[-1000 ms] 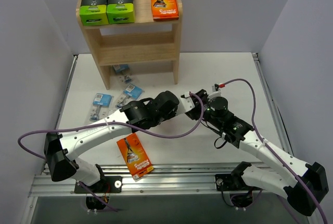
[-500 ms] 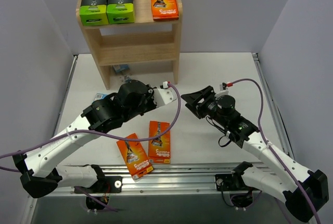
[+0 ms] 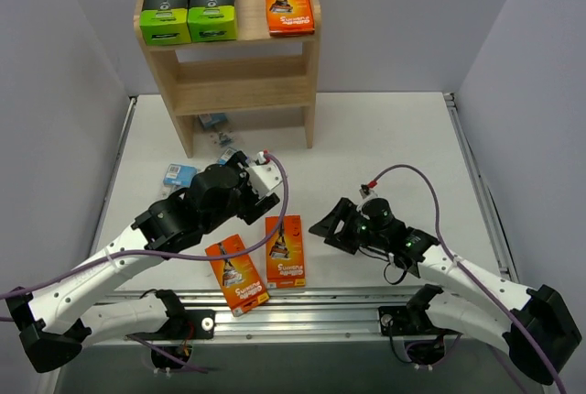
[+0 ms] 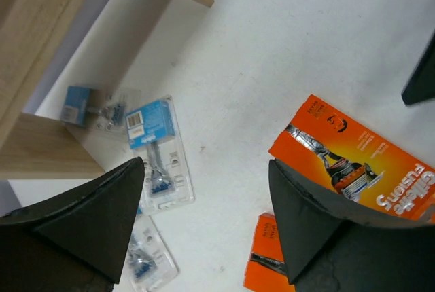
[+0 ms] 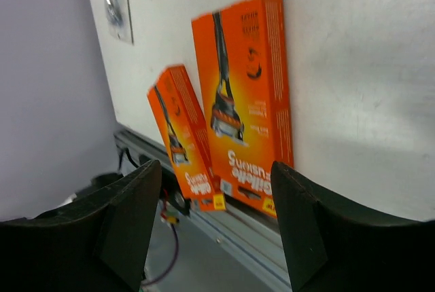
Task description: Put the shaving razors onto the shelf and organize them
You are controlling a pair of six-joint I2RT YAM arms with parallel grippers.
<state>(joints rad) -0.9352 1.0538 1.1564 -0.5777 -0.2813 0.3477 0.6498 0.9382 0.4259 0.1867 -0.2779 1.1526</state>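
Right pincer (image 3: 322, 227) wide and empty; I'd square it across the orange box (image 3: 284, 250) well in front of the shelf (image 3: 243, 82), then close.

The left arm (image 3: 110, 264) stretched from the near left corner toward the table's middle. The left gripper (image 4: 204, 166) had its fingers wide apart and held nothing. The right arm (image 3: 472, 275) lay low near the near edge, and the right gripper (image 5: 216, 166), pointing left, was also spread and empty.

I read the shelf (image 3: 243, 82) at 11 o'clock on the worktop (image 3: 394, 137), three boxes (image 3: 166, 9) (image 3: 211, 7) (image 3: 288, 6) on its top tier. Two boxes (image 3: 237, 274) (image 3: 284, 250) lie side by side at 6 o'clock, and blister packs (image 3: 179, 175) at 10, before the shelf.
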